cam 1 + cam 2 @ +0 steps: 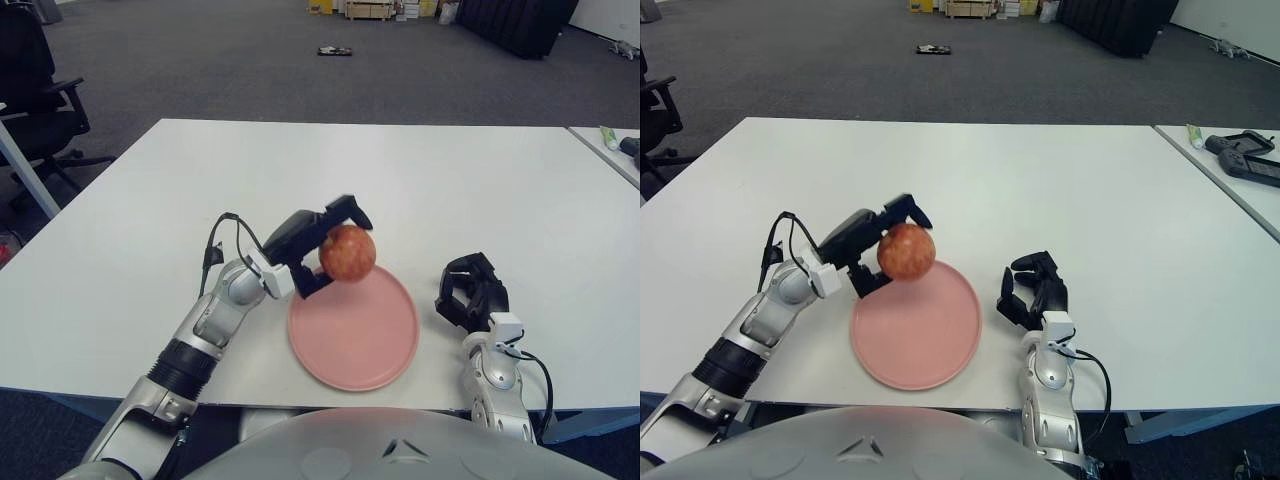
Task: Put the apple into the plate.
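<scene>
over white table (480,190), left robot hand (318,240) grips apple (347,253), seemingly just above pink plate (370,345).

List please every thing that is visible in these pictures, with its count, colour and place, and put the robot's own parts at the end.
apple: one, red with yellow, held above the far left rim of the plate.
plate: one, pink, on the table near its front edge.
table: one, white, in front of the robot.
second table: one, white, at the right edge, with small items on it.
office chair: one, black, far left.
floor: grey carpet, beyond the table.
left hand: one, black fingers closed around the apple.
right hand: one, black, fingers curled, right of the plate.
</scene>
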You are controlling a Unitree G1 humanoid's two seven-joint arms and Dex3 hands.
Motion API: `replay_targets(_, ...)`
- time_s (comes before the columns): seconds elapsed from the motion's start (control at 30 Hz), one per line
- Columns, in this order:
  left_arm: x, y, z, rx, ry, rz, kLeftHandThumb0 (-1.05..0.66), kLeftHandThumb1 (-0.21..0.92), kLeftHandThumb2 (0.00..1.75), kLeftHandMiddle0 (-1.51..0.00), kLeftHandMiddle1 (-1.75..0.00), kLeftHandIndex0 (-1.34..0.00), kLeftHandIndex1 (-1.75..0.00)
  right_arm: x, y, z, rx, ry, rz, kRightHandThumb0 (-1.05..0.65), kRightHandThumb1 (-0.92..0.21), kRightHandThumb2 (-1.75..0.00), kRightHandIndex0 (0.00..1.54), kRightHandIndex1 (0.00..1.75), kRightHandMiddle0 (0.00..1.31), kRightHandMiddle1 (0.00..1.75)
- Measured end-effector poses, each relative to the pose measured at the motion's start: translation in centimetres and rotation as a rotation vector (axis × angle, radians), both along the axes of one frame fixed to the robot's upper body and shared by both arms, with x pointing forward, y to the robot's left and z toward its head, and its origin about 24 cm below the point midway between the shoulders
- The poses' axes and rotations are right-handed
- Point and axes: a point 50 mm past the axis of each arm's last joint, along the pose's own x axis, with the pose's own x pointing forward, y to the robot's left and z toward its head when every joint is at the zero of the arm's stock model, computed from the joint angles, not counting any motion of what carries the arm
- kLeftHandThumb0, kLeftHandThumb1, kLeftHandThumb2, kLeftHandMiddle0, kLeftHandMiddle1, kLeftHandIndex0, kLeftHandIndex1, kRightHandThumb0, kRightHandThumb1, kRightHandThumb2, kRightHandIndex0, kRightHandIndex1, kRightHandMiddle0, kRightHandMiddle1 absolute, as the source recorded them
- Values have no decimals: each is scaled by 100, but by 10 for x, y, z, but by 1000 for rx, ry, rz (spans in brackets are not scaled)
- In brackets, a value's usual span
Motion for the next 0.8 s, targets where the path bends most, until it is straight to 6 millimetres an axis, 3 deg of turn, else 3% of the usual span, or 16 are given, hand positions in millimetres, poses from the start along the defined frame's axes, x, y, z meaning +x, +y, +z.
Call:
replay_targets(0.23, -7, -1, -10, 141, -60, -62, 0, 1, 164, -88, -165, -60, -175, 0, 0, 0, 2, 0, -3, -43, -48, -113, 104, 175, 48, 175)
replay_targets(0.47, -19, -10, -35, 276, -85, -111, 0, 3, 163, -86, -167, -59, -175, -1, 0, 0, 1, 0, -3, -43, -48, -112, 104, 175, 48, 175)
replay_targets(0.8, -20, -22, -46, 347, -197, -113, 0, 7, 159, -82, -169, -55, -175, -1, 0, 0, 1, -2, -2, -42, -49, -111, 103, 175, 47, 175)
